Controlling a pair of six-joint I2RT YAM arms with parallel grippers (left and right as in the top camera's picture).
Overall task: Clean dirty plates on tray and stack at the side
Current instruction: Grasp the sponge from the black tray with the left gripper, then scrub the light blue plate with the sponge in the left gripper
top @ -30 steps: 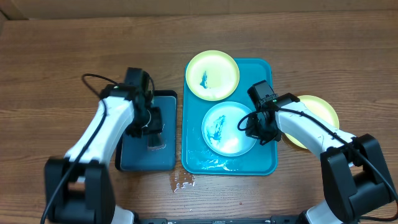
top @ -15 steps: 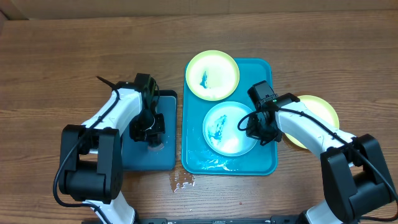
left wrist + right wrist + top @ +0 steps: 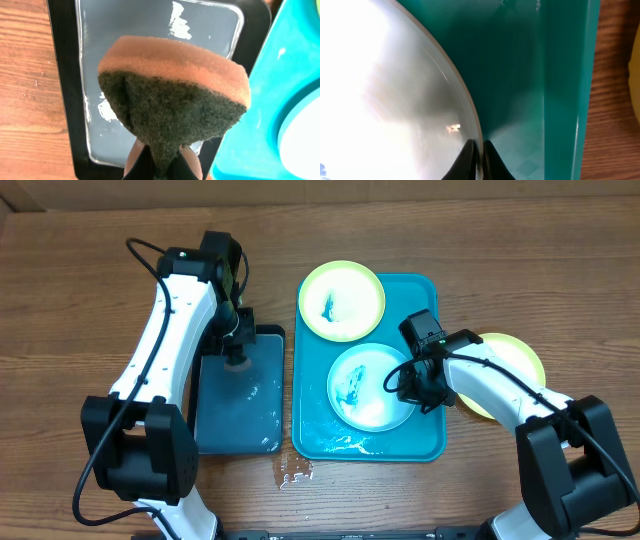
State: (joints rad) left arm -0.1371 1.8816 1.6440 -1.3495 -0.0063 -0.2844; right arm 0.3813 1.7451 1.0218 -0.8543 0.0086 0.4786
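On the teal tray (image 3: 425, 440) lie two plates. A yellow-green one (image 3: 342, 300) with a dark smear sits at the far end, and a light blue one (image 3: 368, 385) with teal smears lies nearer. My right gripper (image 3: 410, 385) is shut on the blue plate's right rim (image 3: 475, 125); one finger sits inside the rim and one outside. A third yellow-green plate (image 3: 515, 365) rests on the table right of the tray, partly under my right arm. My left gripper (image 3: 236, 355) is shut on a brown-and-green sponge (image 3: 175, 95), held above the black tray (image 3: 240, 420).
The black tray (image 3: 65, 90) with a wet grey-blue inside stands left of the teal tray, almost touching it. A small puddle (image 3: 295, 472) lies on the wooden table near the two trays' front corners.
My left gripper closed on the sponge in the black tray and lifted it toward the tray's far end. The right arm and the blue plate have stayed put.
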